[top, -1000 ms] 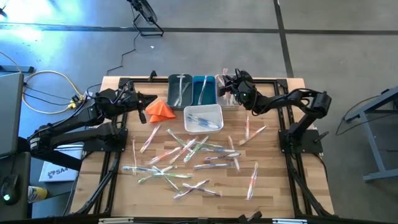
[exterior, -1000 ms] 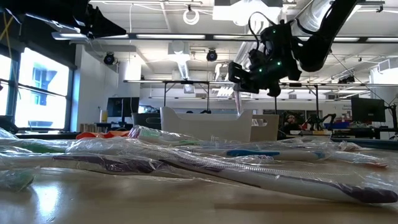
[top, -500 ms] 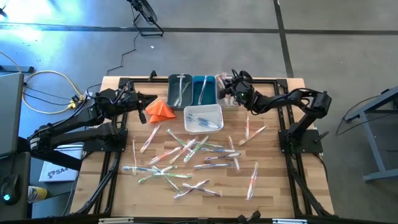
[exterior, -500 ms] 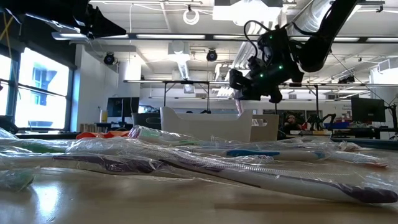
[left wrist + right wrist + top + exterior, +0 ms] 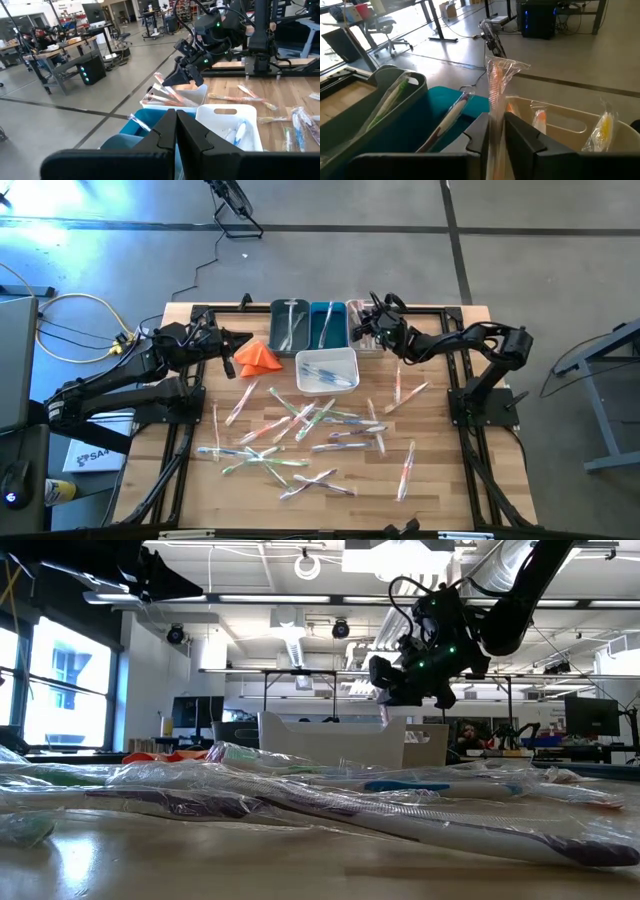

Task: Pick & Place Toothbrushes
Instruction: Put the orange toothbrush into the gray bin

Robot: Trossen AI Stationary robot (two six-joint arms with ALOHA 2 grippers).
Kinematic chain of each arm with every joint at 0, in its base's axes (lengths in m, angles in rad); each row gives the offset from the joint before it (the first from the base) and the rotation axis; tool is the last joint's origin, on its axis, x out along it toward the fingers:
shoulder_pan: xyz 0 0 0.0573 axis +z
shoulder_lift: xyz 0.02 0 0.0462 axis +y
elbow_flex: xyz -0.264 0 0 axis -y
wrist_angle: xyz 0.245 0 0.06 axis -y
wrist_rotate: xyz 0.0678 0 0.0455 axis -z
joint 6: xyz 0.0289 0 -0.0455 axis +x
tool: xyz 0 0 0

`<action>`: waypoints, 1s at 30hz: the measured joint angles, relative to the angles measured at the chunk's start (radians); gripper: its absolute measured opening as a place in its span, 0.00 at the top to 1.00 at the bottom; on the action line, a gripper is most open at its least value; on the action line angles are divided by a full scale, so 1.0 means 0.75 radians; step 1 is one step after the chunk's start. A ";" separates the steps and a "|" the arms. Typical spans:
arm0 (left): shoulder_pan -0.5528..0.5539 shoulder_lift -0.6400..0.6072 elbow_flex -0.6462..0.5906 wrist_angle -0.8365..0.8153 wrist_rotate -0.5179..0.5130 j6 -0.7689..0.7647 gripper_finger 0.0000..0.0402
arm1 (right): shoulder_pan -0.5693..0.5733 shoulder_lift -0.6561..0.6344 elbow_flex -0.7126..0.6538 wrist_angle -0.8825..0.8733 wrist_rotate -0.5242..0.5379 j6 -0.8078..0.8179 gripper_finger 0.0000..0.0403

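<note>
The right hand (image 5: 372, 323) hangs over the far edge of the wooden tabletop (image 5: 440, 470), above a pale cream plastic bin (image 5: 560, 122) at the right end of a row of three bins. Between its two dark fingers (image 5: 522, 137) stands an orange-handled toothbrush in a clear plastic wrapper (image 5: 496, 85), upright, its crinkled wrapper top rising past the fingertips; the fingers sit close on either side of it, but whether they clamp it or have let go cannot be told. In the cream bin lie more wrapped brushes with orange and yellow handles (image 5: 600, 131). Beside it stands a blue plastic bin (image 5: 328, 326) and then a dark green plastic bin (image 5: 289, 326), each with wrapped brushes inside. A white rectangular plastic bin (image 5: 327, 370) sits nearer the middle, holding blue-handled brushes. Many loose wrapped toothbrushes (image 5: 290, 430) with green, pink and whitish handles lie scattered across the middle of the tabletop. The left hand (image 5: 243, 335) waits at the left side, near an orange folded cloth (image 5: 257, 356), clenched on nothing.
</note>
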 joint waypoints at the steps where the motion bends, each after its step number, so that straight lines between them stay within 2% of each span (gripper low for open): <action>1: 0.000 0.000 0.000 0.000 -0.001 0.000 0.98 | 0.000 0.000 0.000 0.000 0.000 0.002 0.83; 7: 0.000 0.000 0.000 0.000 -0.003 0.000 0.98 | 0.000 0.000 0.000 -0.017 0.009 0.036 0.70; 13: 0.000 0.000 0.000 -0.001 -0.003 0.000 0.98 | 0.001 0.000 0.000 0.003 0.097 0.023 0.60; 22: 0.000 0.000 0.000 -0.003 -0.002 0.000 0.98 | 0.058 0.000 0.000 0.170 0.031 0.009 0.63; 30: 0.000 0.000 0.000 -0.005 0.004 -0.001 0.98 | 0.159 -0.015 0.000 0.250 0.032 -0.173 0.69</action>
